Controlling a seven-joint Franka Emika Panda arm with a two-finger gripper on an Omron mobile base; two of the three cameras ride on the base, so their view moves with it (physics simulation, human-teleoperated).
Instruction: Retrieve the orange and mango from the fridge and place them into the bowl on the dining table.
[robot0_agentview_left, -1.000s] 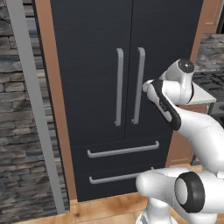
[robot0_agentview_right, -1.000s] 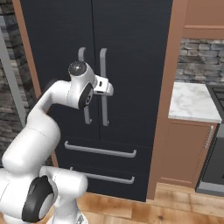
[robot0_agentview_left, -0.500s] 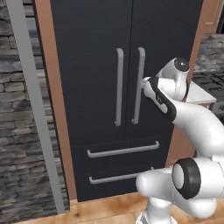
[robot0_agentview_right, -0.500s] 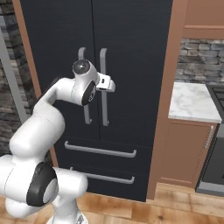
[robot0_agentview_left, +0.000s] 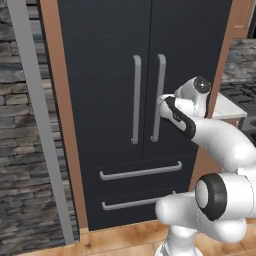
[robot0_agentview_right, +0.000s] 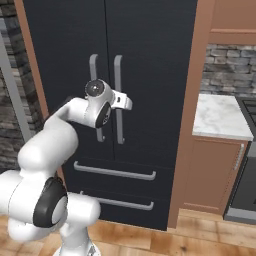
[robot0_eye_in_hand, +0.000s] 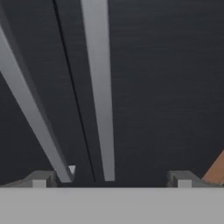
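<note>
1. You are facing the fridge (robot0_agentview_left: 125, 75): a tall unit of matte dark charcoal, flat-fronted, with two upper doors shut and meeting at a thin vertical seam. A brown panel edges it on both sides.
2. Each door carries a long grey bar handle, smooth and rounded. The left handle (robot0_agentview_left: 136, 100) and the right handle (robot0_agentview_left: 158, 97) stand upright, long axes vertical, just either side of the seam.
3. Below the doors you see two drawers, each with a horizontal grey bar: the upper drawer handle (robot0_agentview_left: 141, 171) and the lower drawer handle (robot0_agentview_left: 131, 203).
4. The gripper (robot0_eye_in_hand: 111, 178) is at the fridge front at handle height. In the hand view its fingers (robot0_eye_in_hand: 40, 178) stand wide apart with nothing between them; the right handle's lower end falls in the gap. You cannot tell from these views whether anything touches.
5. In the base views the hand's white body covers the fingertips and part of the right handle, so the jaws themselves are hard to make out there.
6. The hand view is pitched: both handles run slanted across it, and a brown sliver shows at its lower right.
7. Left of the fridge you have a rough grey stone wall (robot0_agentview_left: 25, 150) with a pale grey post (robot0_agentview_left: 37, 120) in front of it. To the right, a white marble-topped counter (robot0_agentview_right: 220, 117) sits on brown cabinets, ending at a stove.
8. The floor (robot0_agentview_right: 165, 242) is glossy wood planks.
</note>
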